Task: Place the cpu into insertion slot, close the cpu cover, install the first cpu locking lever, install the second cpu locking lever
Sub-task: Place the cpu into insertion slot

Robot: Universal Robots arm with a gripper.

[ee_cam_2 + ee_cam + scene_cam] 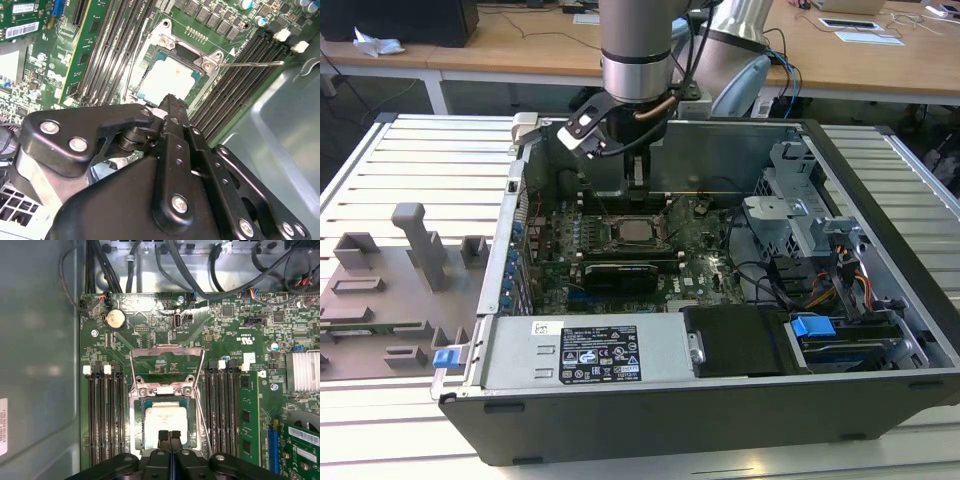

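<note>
The open computer case point(650, 425) lay on its side on the slatted table point(420, 140). Inside it sat the green motherboard point(705, 255), with a metal drive cage point(800, 215) toward the exterior view's right. In the middle of the board, the insertion slot point(136, 415) held the cpu point(165, 421), seated flat within the silver rim (its pale metal top caught the light and looked almost white in both wrist views). The cpu cover point(167, 351) stood swung back from the socket, with green board showing through its square window. A thin wire lever point(201, 415) ran along one side of the slot, between it and the black memory slots point(226, 410). The gripper point(168, 436) hung over the chip's near edge, its two fingers pressed together with nothing between them. Whether they touched the cpu I could not tell.
</note>
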